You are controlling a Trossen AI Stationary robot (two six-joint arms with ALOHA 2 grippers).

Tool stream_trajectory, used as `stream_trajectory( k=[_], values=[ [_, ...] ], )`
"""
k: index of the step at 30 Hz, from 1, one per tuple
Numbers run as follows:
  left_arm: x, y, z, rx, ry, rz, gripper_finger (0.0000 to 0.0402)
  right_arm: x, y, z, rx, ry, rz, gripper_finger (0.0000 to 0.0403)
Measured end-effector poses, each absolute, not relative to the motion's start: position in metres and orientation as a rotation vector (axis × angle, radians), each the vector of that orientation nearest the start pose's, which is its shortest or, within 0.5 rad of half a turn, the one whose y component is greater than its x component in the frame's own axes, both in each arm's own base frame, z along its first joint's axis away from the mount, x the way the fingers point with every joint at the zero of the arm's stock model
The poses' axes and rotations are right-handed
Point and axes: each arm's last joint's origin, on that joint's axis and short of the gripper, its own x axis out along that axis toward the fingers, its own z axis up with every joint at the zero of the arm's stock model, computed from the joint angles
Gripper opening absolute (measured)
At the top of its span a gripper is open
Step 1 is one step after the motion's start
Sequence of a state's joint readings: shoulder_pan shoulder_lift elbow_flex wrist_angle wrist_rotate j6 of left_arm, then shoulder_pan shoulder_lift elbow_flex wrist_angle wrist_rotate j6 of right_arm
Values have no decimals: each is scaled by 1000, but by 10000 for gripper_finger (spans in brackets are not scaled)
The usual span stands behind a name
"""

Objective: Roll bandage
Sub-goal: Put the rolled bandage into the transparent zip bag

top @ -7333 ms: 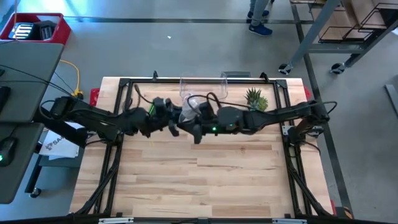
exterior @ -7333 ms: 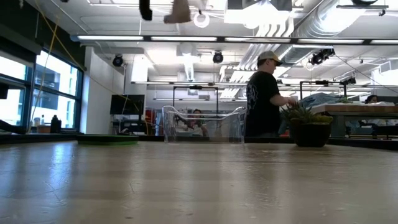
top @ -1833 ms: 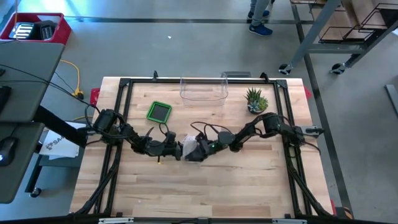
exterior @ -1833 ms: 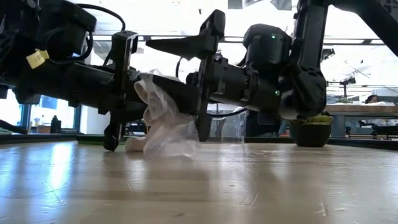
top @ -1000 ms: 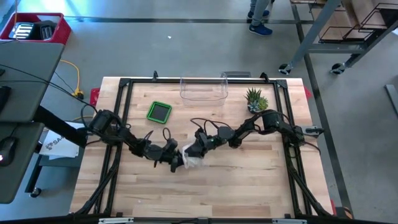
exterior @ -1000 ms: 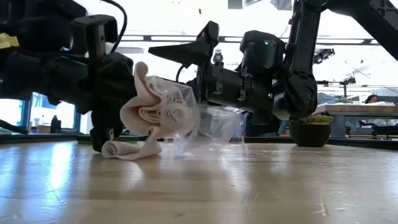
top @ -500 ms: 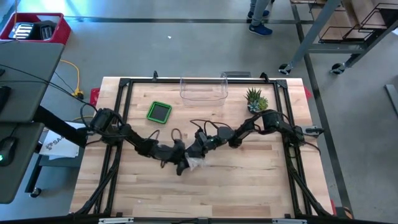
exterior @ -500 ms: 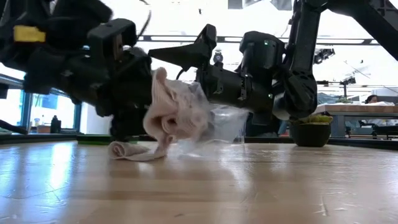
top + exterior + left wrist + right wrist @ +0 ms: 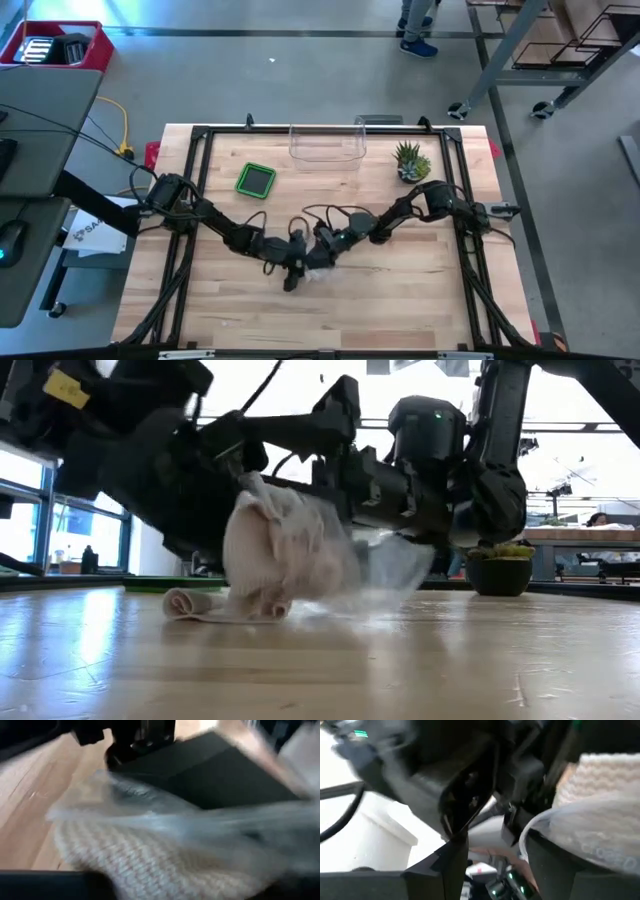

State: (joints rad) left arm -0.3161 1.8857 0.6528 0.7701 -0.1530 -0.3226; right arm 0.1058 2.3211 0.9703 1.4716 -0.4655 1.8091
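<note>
Bandage: soft, light cream knitted bandage in slippery clear plastic wrap, at tabletop centre; best pinched at its loose tail.
Left claw: spread around the bandage.
Right claw: part open around the wrap, from 3 o'clock.

Grey floor around the wooden table; grey desk alongside, red bin beyond. Windows at one side, ceiling light strips on.
</note>
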Motion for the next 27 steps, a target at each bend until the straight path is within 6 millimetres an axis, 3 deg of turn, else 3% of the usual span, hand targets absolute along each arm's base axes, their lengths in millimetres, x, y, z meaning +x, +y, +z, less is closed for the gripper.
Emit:
stream_trajectory(
  k=[5, 12, 20, 27],
  values=[
    [321, -100, 100, -101, 574, -98, 189, 400, 58, 81, 1742, 483, 553, 193],
    [316, -105, 104, -215, 563, -74, 189, 399, 59, 87, 1779, 455, 603, 193],
    [314, -115, 112, -254, 528, -95, 188, 398, 57, 108, 1779, 460, 628, 193],
    [312, -119, 115, -268, 520, -88, 188, 396, 57, 117, 1665, 600, 451, 193]
  ],
)
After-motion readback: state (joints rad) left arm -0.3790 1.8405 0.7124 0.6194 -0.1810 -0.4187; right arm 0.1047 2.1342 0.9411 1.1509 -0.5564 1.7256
